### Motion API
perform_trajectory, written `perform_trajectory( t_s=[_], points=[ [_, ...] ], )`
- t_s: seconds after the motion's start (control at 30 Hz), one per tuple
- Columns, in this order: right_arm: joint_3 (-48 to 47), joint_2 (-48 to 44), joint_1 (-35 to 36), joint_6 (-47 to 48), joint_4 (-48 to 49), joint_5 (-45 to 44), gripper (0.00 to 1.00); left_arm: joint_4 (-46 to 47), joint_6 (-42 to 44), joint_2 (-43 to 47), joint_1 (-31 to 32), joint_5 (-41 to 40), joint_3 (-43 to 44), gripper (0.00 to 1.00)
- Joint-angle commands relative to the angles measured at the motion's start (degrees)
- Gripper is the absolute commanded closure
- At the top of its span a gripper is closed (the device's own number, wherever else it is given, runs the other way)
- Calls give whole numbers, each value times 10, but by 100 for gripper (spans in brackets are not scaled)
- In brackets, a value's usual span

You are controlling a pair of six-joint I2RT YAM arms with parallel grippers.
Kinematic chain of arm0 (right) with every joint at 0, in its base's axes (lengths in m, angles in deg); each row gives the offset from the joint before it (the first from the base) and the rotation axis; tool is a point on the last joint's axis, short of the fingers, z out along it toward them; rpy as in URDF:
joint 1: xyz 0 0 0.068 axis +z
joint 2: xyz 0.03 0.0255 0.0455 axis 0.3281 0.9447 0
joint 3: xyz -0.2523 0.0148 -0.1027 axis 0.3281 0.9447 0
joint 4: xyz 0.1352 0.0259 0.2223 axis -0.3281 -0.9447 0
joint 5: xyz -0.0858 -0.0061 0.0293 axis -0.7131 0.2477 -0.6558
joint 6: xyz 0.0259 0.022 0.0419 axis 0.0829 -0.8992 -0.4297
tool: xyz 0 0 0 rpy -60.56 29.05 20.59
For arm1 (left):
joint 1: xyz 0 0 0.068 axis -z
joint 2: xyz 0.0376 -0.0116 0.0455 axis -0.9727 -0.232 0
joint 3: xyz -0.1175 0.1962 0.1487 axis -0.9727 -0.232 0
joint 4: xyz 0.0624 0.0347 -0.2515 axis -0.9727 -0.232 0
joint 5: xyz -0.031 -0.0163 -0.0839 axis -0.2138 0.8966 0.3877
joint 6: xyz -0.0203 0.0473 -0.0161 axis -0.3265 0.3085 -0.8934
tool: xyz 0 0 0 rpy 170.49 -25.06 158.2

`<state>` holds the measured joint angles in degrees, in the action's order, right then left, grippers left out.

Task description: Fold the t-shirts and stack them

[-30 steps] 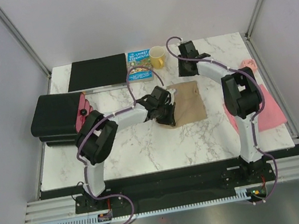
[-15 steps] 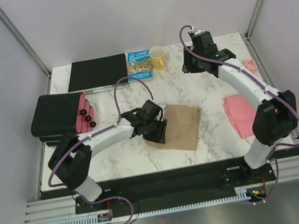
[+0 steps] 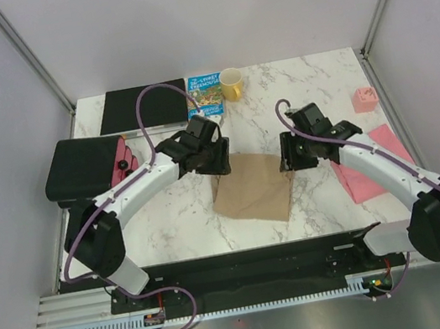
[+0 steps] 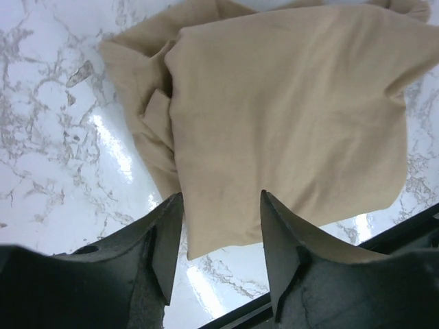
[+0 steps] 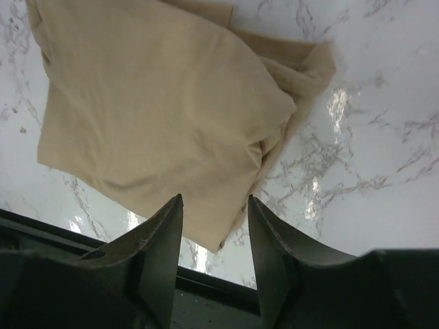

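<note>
Release is the news; a second ago my left gripper (image 4: 219,200) was pinched on the tan t-shirt (image 3: 251,193), and now its fingers stand apart with nothing between them, above the cloth's far-left corner; my right gripper (image 5: 214,200), which was off at the back of the table (image 3: 169,216), has come in over the far-right corner, spread wide and empty too; the tan t-shirt lies folded and a little rumpled at the table's front middle, nearer me than before; the pink t-shirt (image 3: 363,183) lies folded to the right, apart from it; so I judge folding nearly finished, stacking not yet done.
</note>
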<state>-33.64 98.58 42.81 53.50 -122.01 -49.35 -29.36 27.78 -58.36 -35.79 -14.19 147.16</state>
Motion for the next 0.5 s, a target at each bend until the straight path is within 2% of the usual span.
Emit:
perform_trajectory(
  t_s=[0.0, 0.23, 0.47],
  points=[
    [43, -53, 1, -22, 10, -4, 46, 11, -20, -9, -36, 41, -37, 39],
    [152, -64, 1, -48, 75, 19, 40, 40, -31, -16, -98, 127, -104, 36],
    [244, -66, 1, -71, 167, 42, 38, 60, -23, -2, -106, 170, -140, 36]
  ],
)
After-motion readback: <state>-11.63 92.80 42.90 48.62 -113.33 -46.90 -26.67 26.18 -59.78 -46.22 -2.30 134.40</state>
